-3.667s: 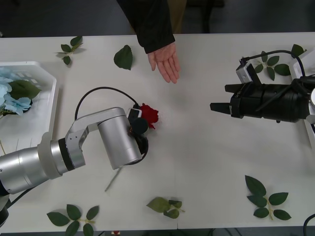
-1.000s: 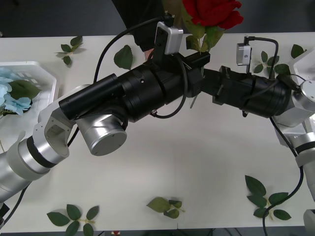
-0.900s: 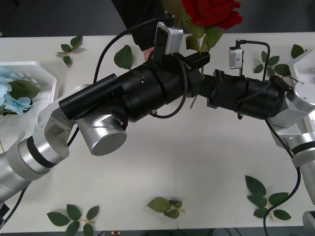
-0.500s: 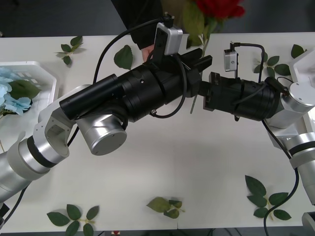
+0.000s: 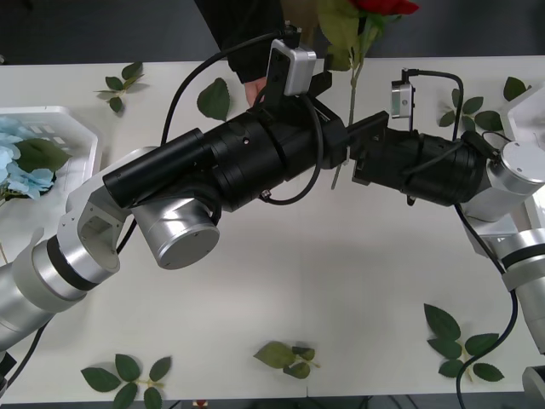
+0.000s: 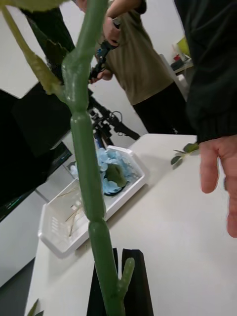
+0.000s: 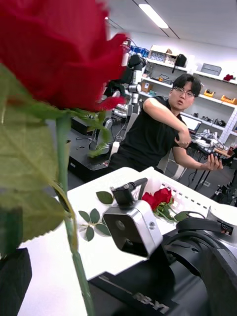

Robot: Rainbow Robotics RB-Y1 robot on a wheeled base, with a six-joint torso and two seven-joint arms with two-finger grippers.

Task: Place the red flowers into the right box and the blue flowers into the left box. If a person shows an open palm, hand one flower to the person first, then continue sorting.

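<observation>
Gripping the red rose (image 7: pixel 54 54) stem, right tool (image 6: pixel 116 284); front view crops bloom

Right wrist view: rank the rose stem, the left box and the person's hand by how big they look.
1. Rose stem, nearest the camera, so it looms.
2. Left box.
3. Person's hand, cut off at the edge, so its rank against the box is unsure.

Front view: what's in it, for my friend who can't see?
Two robot arms meet above a white table; the right gripper pinches the green stem of an upright deep-red artificial rose, the left gripper beside it.
</observation>
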